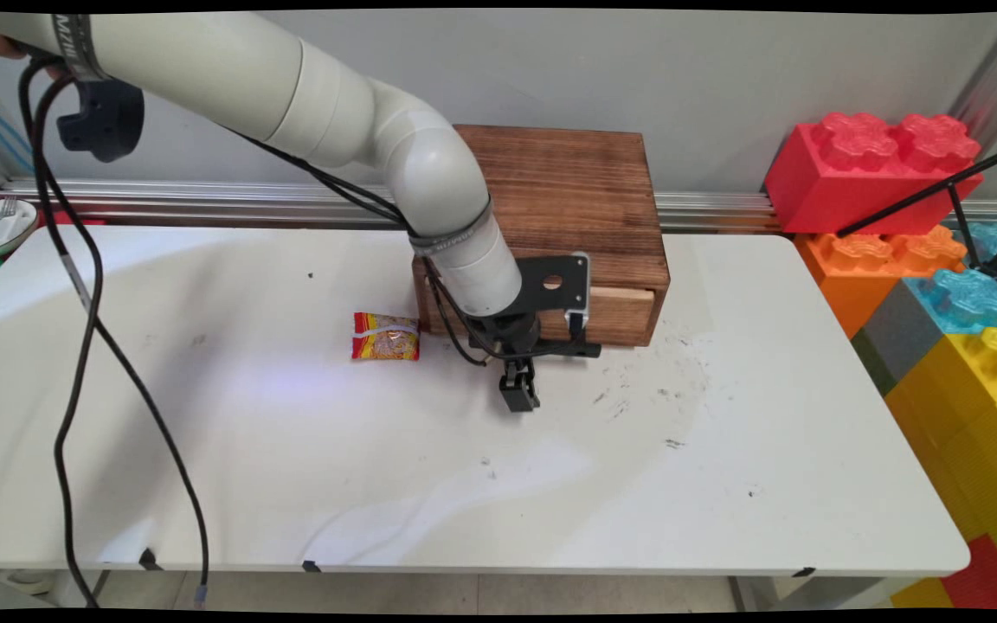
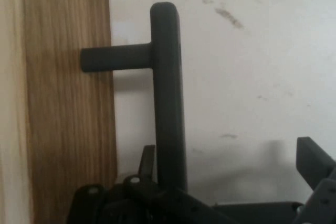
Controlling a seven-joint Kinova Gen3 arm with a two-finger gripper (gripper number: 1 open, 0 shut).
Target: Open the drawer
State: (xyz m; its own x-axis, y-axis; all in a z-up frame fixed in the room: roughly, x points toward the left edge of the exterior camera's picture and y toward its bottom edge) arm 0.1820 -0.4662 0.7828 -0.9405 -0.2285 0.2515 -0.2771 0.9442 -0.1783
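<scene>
The pincer (image 1: 519, 391) hangs at frame centre, jaws apart, beside the black handle (image 2: 167, 93) of the wooden box's (image 1: 568, 208) drawer (image 1: 624, 313). A red packet (image 1: 386, 337) lies left of it on the desk (image 1: 464, 484).

From my station the main view reads bright and even. Light falls from above, and the white table (image 1: 723, 484) throws it back in a broad pale sheen along its left and near parts. The white robot arm (image 1: 308, 95) lays only a soft, faint shadow across the tabletop. The dark brown wooden box (image 1: 585, 190) is well lit on top, with its front face in shade. In the hand view I see the black T-shaped bar handle (image 2: 167, 93) casting a soft grey shadow on the table beside its stem, and a wider dim patch lower right.
</scene>
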